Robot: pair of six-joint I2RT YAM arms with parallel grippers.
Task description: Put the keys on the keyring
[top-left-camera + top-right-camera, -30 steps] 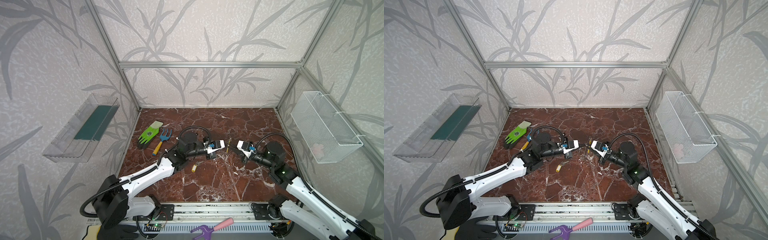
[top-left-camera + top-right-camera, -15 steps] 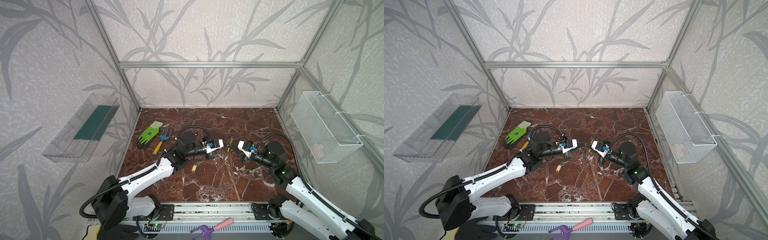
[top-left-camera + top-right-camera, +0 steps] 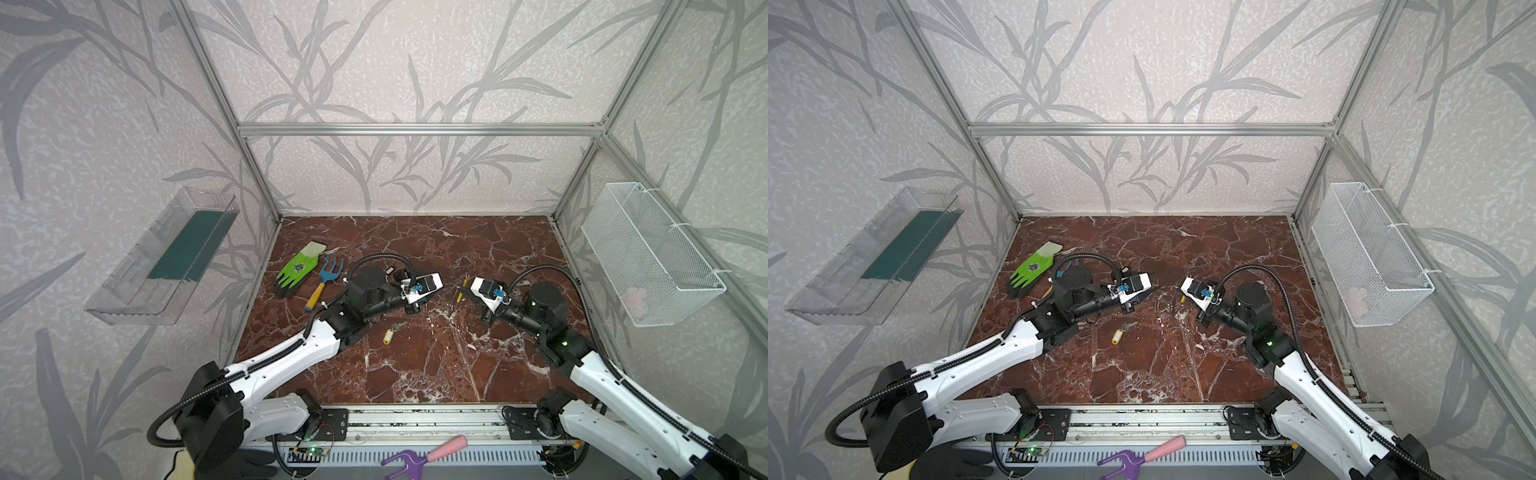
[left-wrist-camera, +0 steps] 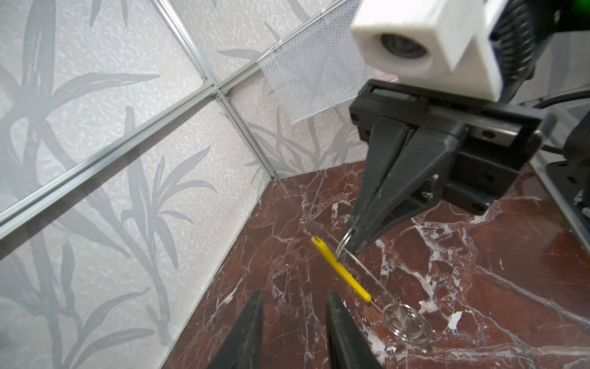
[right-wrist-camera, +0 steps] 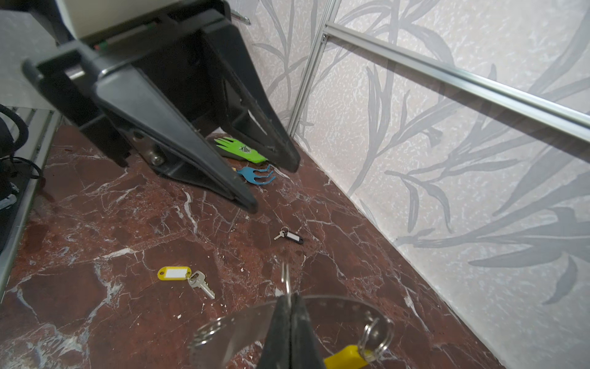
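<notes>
1. The right gripper [image 4: 351, 236] is pinching its black tapered fingers tight on the keyring [image 4: 338, 271]. The keyring is a thin grey wire loop with a flat, bright yellow strip along one stretch. It is hanging right of the table's middle.
2. Small coiled steel split rings [image 4: 405, 322] are sitting on that wire, glinting just over the stone.
3. The left gripper [image 4: 295, 295] is holding its two matte black wedge fingers apart with nothing between them. It is pointing at the loop from the left, and a clear gap is separating them.
4. The yellow-tagged key [image 5: 174, 273] is lying flat and loose on the veined red-brown marble tabletop [image 3: 415, 374], near-left of the middle. Its glossy oblong tag is showing a white paper insert beside the silver toothed blade.
5. The black-fob key [image 5: 289, 236] is lying flat too, farther back than the tagged one.
6. A green knit glove [image 3: 297, 270] and a blue-pronged hand rake [image 3: 324, 280] are resting at the far left.
</notes>
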